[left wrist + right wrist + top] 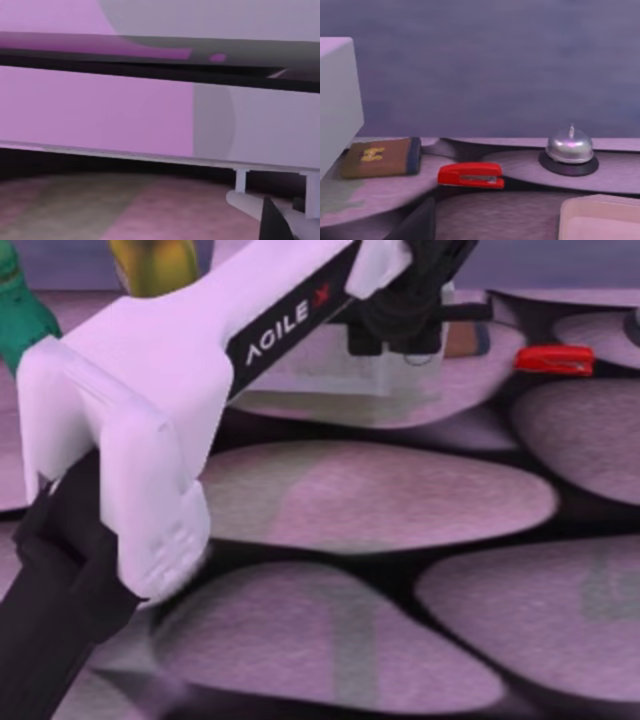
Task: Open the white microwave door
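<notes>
Left arm (pixel 150 410) hides white microwave (pixel 330 370); red stapler (pixel 555 360) beside

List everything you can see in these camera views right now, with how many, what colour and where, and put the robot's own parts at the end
white microwave: one, white, far middle of the table, mostly hidden under the left arm in the top view
microwave door: one, close up in the left wrist view, its handle bar near the fingertip
stapler: one, red, right of the microwave
brown pad: one, brown with a dark edge, between microwave and stapler
call bell: one, silver on a black base, right of the stapler
green object: one, far left edge
yellow object: one, far left
table: one, purple-and-black pebble pattern
left arm: one, white, reaching to the microwave
left gripper: one, black, at the microwave front
right arm: not in the top view
</notes>
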